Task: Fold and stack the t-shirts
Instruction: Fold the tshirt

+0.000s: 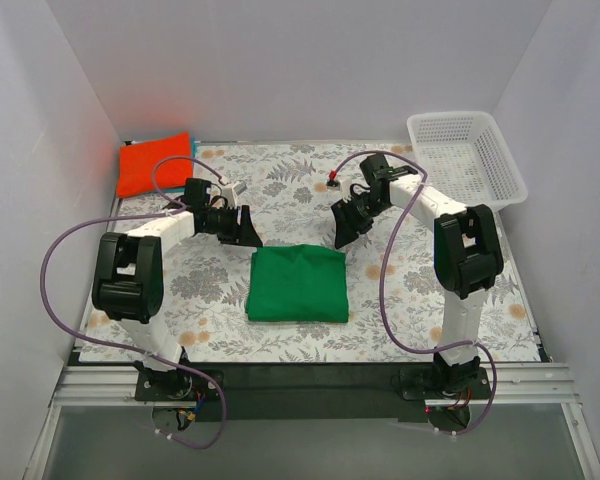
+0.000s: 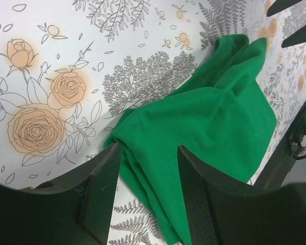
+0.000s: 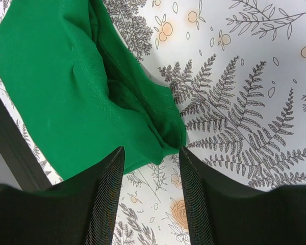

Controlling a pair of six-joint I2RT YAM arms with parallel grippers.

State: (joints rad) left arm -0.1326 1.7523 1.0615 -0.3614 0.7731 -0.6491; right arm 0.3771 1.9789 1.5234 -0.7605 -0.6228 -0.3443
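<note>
Looking down at the green t-shirt [image 1: 298, 284] lying folded into a rough rectangle on the floral table cover [image 1: 300, 180], in the middle of the table and nearer the arm bases than the back wall. Hovering the left gripper [image 1: 246, 233] over the shirt's far left corner, fingers [image 2: 99, 189] standing apart, with a rumpled corner of green cloth showing in the gap between them and not being pinched. Holding the right gripper [image 1: 344, 232] over the far right corner, fingers [image 3: 109, 194] spread as well, the folded corner sitting just at their tips. Seeing the orange-red t-shirt [image 1: 155, 163] resting folded in the far left corner, well apart from the green one, with a thin blue edge [image 1: 193, 149], possibly another shirt, peeking out along its right side. Finding the white mesh basket [image 1: 430, 160] sitting in the far right corner.
</note>
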